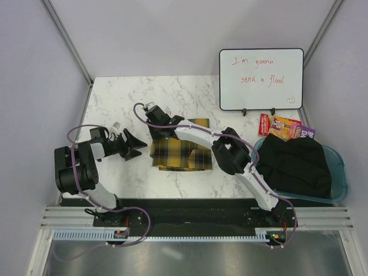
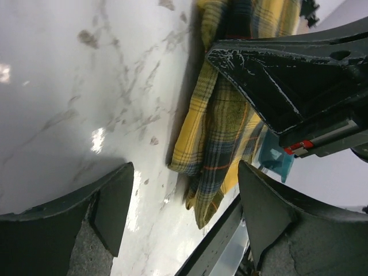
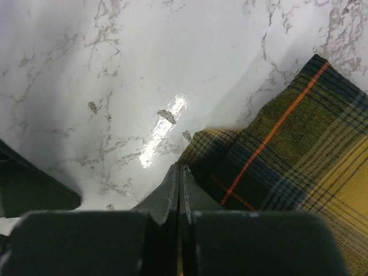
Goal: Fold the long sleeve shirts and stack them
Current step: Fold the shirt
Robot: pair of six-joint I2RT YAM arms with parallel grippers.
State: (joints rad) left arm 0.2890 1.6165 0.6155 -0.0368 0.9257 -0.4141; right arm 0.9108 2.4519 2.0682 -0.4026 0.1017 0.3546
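The long sleeve shirt (image 1: 181,152), yellow-and-black plaid with thin red lines, lies folded into a rough rectangle at the middle of the marble table (image 1: 115,103). My right gripper (image 1: 156,135) reaches across to its far left corner. In the right wrist view the right gripper (image 3: 180,168) is pressed shut at the edge of the shirt (image 3: 287,155), with a sliver of cloth between the jaws. My left gripper (image 1: 140,146) hovers just left of the shirt, open. Between its two fingers, the left gripper (image 2: 185,169) frames the shirt's near left corner (image 2: 218,126) without touching it.
A teal bin (image 1: 339,172) holding a black garment (image 1: 299,167) stands at the right. A whiteboard (image 1: 261,79) and colourful packets (image 1: 284,126) sit at the back right. The right arm's black fingers (image 2: 276,75) hang close above the left gripper's view.
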